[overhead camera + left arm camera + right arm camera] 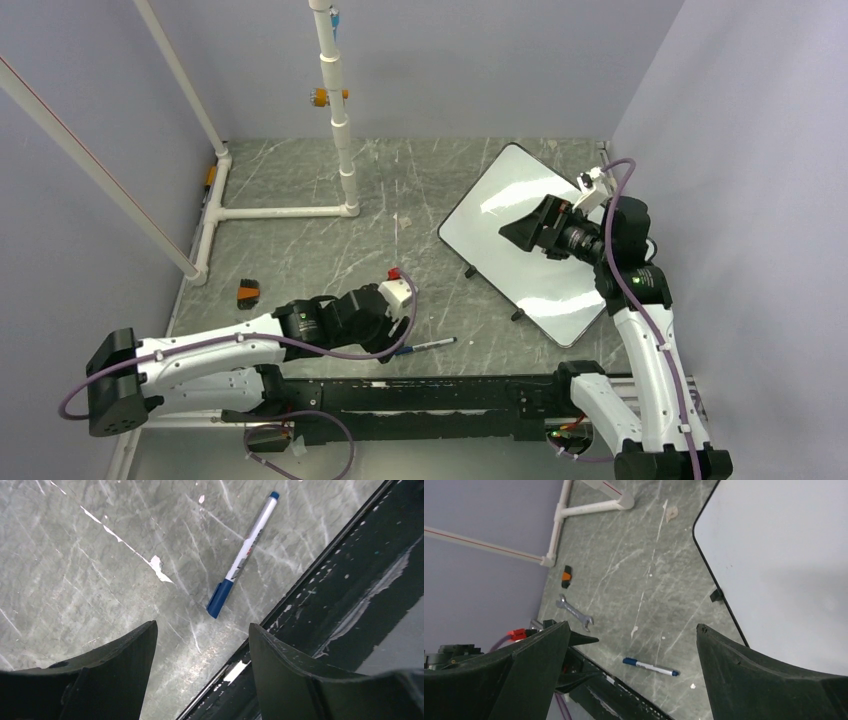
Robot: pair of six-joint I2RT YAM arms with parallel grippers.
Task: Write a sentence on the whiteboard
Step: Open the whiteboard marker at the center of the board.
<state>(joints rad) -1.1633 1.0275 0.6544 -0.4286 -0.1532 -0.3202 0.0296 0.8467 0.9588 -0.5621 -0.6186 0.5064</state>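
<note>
The left tool (202, 627) hangs low over the tabletop (300, 180) with its two dark fingers spread wide and nothing between them. Just beyond the fingertips, not touching them, a marker (243, 555) lies flat. Its blue cap is the end nearer the tool, and its white barrel runs away from it alongside the black rail (420, 395) at the near edge. From above, the marker's long axis runs roughly left to right, tipped slightly. The right tool (633, 626) is released too, jaws far apart and empty, held up in the air over the whiteboard (490, 215). The whiteboard lies flat on its small black feet on the right half of the tabletop, well apart from the marker. It is turned at an angle, one rounded corner pointing at the back wall and its long axis running diagonally from far left to near right. Its face shows plain glossy white with a streak of glare. A wrench (574, 612) and a small orange-and-black piece (247, 292) sit on the left side. The tabletop is grey, marbled and scuffed with white scratches. A white pipe frame (340, 130) stands at the back left, and pale lilac walls (480, 60) close in around it.
</note>
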